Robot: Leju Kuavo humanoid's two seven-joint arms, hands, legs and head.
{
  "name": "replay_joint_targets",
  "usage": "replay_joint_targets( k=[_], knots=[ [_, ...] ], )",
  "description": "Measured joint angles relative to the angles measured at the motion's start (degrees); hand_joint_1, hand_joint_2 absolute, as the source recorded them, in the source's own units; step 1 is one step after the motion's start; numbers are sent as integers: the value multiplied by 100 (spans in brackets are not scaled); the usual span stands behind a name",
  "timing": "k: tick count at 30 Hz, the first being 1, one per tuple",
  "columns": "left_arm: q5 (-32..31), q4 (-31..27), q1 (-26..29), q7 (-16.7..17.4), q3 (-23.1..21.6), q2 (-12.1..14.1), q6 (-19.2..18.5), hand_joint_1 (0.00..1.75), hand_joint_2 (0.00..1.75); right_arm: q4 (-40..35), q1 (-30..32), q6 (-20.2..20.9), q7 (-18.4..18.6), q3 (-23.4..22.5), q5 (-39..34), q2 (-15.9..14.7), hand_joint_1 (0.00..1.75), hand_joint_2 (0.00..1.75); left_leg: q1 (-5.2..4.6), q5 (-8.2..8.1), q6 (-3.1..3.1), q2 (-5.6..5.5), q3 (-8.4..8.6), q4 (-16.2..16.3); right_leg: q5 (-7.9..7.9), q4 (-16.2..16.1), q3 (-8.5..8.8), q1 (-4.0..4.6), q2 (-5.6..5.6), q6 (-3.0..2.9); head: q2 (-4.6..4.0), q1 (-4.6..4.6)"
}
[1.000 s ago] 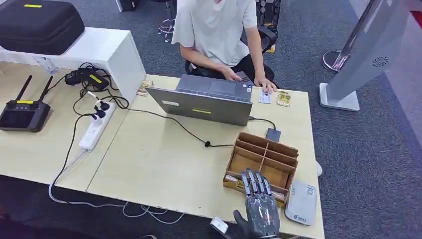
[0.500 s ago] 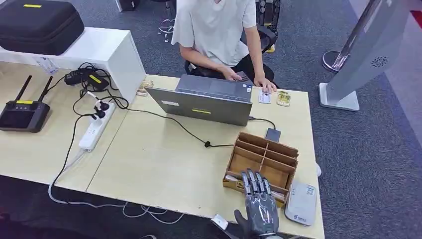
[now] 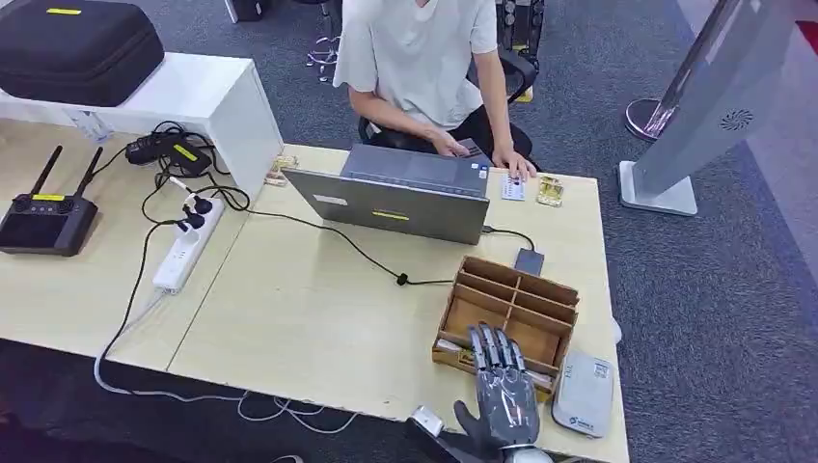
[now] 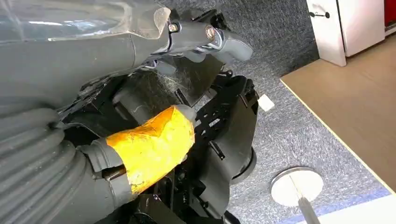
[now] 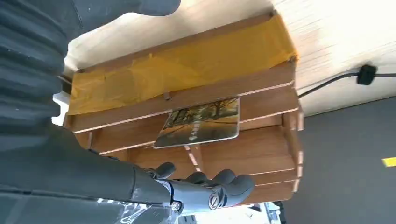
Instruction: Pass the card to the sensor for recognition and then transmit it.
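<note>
While your right hand [image 3: 504,394] hovers with fingers spread and holding nothing over the wooden divider box [image 3: 540,290] | card [image 5: 200,122] leans in a slot, upright for pinching | card reader [image 3: 583,392] at 3 o'clock, near for scanning | left hand [image 4: 154,144]: grasp cannot be judged.

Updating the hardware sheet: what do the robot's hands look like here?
The right hand is dark grey with segmented metallic fingers and a grey ribbed wrist cover. The left hand is similar grey, with yellow tape round its thick thumb.
</note>
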Motion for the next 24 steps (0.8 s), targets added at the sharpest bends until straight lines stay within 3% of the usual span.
replay_joint_targets(
  k=[6, 7, 24],
  knots=[
    [-33, 0, -1, 20, 0, 2, 4, 0, 175, -59, 16, 41, 52, -31, 15, 4, 0, 175, 0, 0, 0, 0, -1, 0, 0, 0, -1, 0, 0, 0, 0, 0],
    [-35, 0, -1, 22, 2, 0, 4, 0, 175, -59, 16, 39, 52, -35, 15, 4, 175, 175, 0, 0, 0, 0, -1, 0, 0, 0, -1, 1, 0, 0, 0, 0],
    [-35, 0, -3, 26, 0, 2, 2, 0, 175, -184, 30, 33, 11, -144, -120, 59, 175, 175, -1, 0, 0, 1, 1, 0, 0, 0, 0, 1, 1, 0, 0, 0]
  ],
)
